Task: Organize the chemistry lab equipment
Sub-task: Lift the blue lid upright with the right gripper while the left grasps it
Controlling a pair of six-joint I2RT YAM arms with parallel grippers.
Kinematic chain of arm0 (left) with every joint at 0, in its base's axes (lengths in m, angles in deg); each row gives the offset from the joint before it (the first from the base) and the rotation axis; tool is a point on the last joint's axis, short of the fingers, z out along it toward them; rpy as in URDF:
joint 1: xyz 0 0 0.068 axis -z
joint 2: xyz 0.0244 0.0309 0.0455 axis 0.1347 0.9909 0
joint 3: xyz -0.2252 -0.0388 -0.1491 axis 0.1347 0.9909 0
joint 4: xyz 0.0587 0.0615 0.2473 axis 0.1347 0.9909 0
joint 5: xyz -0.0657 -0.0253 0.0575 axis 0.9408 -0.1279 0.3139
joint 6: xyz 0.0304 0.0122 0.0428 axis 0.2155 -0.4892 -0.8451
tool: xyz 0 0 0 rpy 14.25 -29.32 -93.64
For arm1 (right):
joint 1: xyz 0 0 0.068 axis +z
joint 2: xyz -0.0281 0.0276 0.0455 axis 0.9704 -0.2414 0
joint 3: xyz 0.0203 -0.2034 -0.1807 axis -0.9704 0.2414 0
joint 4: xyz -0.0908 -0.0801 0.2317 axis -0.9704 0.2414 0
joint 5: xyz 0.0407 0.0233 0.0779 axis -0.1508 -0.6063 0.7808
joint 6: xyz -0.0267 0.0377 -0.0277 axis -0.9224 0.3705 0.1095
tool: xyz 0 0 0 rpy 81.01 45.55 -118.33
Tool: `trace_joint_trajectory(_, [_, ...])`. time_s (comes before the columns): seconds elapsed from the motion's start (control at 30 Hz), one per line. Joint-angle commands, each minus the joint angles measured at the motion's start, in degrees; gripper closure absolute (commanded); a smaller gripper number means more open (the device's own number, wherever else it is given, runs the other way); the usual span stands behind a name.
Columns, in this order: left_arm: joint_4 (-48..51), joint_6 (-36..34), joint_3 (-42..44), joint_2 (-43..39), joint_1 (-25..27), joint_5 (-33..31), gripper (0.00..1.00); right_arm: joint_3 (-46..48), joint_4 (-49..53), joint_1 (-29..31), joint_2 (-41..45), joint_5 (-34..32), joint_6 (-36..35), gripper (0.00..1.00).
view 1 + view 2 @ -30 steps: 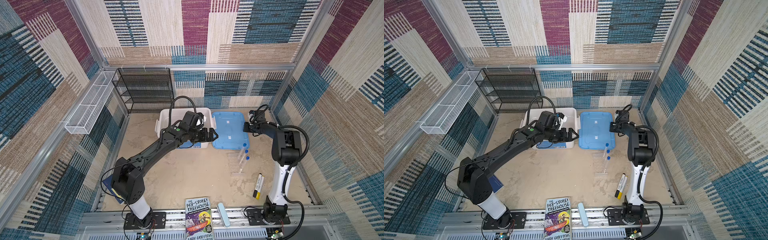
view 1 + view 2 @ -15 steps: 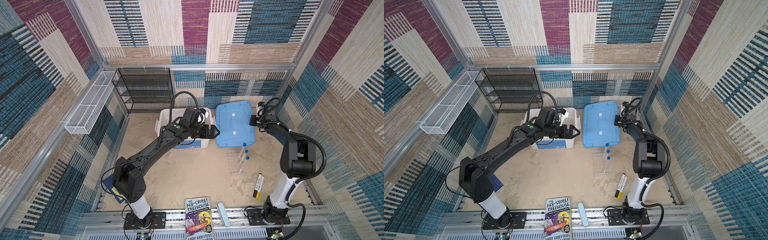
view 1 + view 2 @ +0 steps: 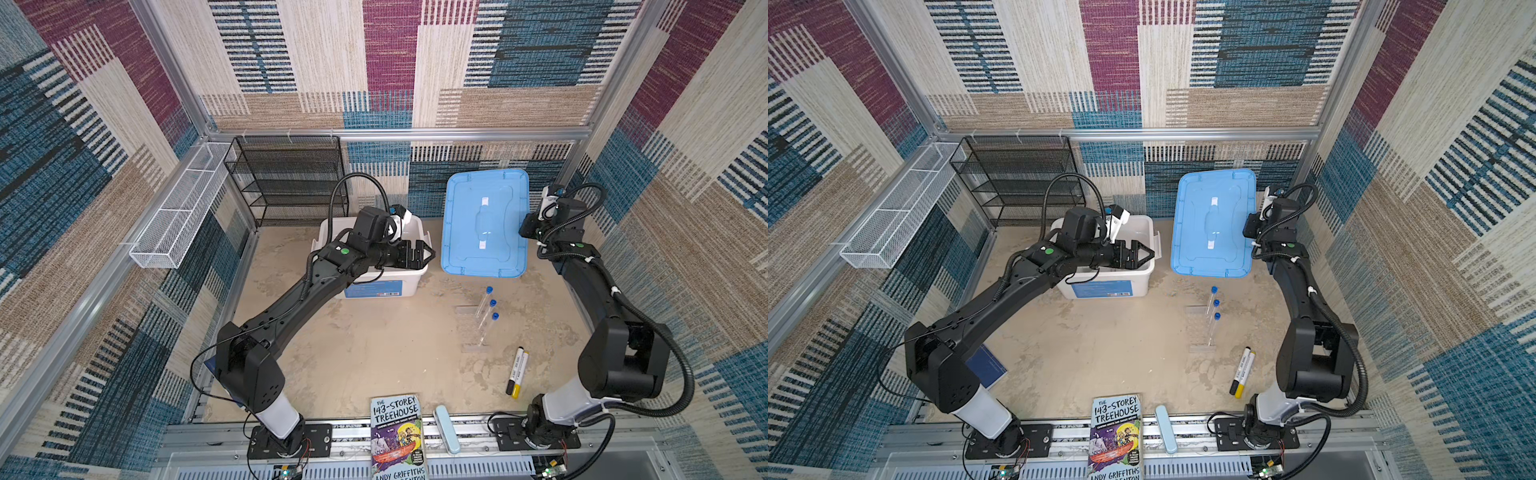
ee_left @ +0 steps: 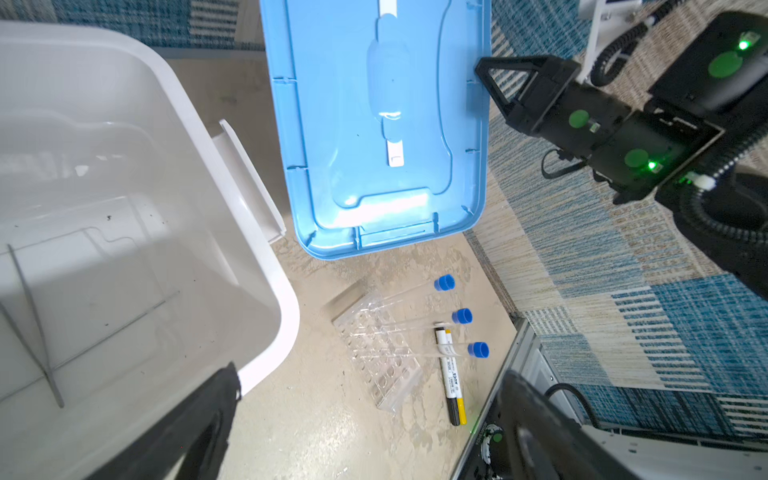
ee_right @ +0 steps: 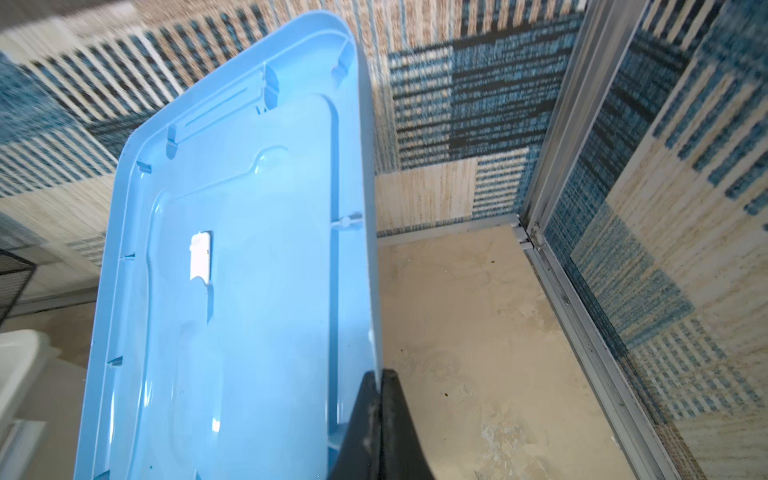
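bright, even light falls from above on the sandy floor (image 3: 374, 353) (image 3: 1100, 353) in both top views; shadows there are faint and soft-edged. the walls splay outward toward the edges in a wide-lens stretch. in the left wrist view the white bin (image 4: 104, 187) is nearly washed out, and white glare streaks the blue lid (image 4: 374, 124). in the right wrist view the patterned wall (image 5: 104, 95) is smeared with blur, the lid looks bright and luminous, and the right gripper (image 5: 380, 376), close against the lens, is dark and out of focus.
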Motion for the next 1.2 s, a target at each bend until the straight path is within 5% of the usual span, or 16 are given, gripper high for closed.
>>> trace_joint_trajectory(0.0, [-5.98,-3.92,0.72,-1.95,-0.98,1.19,0.0,-0.13,-2.84,0.0,4.45,3.89,2.65,1.0])
trace_joint_trajectory(0.37, [-16.36,-4.57,-0.88,0.98,-1.83,7.51,0.02,3.4,-3.75,0.08,15.6,15.81,7.94,1.0])
trace_joint_trajectory(0.67, [-23.26,-2.0,-0.03,1.48,-1.8,9.58,0.13,7.67,-10.27,2.2,17.54,24.9,15.88,1.0])
trace_joint_trajectory(0.77, [-23.51,-1.51,0.93,0.16,-1.76,9.35,0.22,8.09,-11.04,3.59,17.04,24.28,16.34,1.0])
trace_joint_trajectory(1.07, [-22.18,-1.17,4.32,-3.69,-1.92,5.31,0.74,7.66,-11.75,7.84,13.69,21.55,15.72,0.99])
trace_joint_trajectory(1.17, [-20.74,-0.97,4.92,-4.35,-2.27,3.44,0.8,7.65,-12.18,8.74,12.59,21.33,15.88,0.99])
